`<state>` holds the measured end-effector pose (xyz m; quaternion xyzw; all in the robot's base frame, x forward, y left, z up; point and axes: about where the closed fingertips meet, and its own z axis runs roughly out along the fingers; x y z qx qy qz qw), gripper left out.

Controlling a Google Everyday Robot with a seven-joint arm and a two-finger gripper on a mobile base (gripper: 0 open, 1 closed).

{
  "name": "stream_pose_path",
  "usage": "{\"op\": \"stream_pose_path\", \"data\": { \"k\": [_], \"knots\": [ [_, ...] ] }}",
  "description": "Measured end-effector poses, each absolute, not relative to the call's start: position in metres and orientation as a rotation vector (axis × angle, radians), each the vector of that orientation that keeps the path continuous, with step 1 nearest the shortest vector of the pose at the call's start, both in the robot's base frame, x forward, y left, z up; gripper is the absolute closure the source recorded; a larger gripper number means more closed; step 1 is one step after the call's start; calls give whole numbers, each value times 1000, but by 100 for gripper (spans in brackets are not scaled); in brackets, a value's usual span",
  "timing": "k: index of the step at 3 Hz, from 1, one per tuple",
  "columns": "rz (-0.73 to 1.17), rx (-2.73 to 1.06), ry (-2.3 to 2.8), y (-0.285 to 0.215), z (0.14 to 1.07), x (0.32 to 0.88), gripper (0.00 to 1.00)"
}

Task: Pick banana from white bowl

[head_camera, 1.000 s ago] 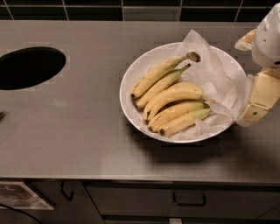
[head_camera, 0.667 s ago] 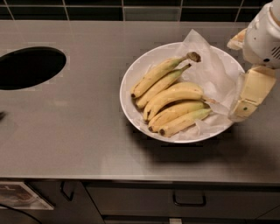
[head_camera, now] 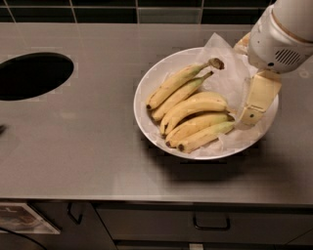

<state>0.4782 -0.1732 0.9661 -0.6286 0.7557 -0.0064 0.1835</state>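
The white bowl (head_camera: 140, 105), lined with crinkled white paper (head_camera: 226, 61), stands on the steel counter right of centre. Several bananas lie in it. The banana (head_camera: 195, 104), thick and evenly yellow, lies in the middle of the bunch. Two longer green-tinged bananas (head_camera: 175, 84) lie above it, and two more bananas lie below it. My gripper (head_camera: 243, 83) hangs over the bowl's right side, open and empty. Its lower finger (head_camera: 258, 97) points down-left, with its tip close to the stem ends of the lower bananas. Its other finger (head_camera: 241, 44) shows partly behind the wrist.
A round black hole (head_camera: 32, 75) is cut into the counter at the left. A dark tiled wall (head_camera: 146, 12) runs along the back. Below the counter's front edge are drawers with handles (head_camera: 211, 225).
My gripper has moved left and down from beside the bowl's right rim to over the bowl's right side, closer to the bananas. The bananas and bowl have not moved.
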Motion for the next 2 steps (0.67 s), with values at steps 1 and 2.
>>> {"op": "stream_pose_path", "data": {
  "k": [1, 2],
  "knots": [
    [15, -1771, 2134, -167, 959, 483, 1],
    [43, -1776, 2134, -162, 952, 486, 13]
  ]
}}
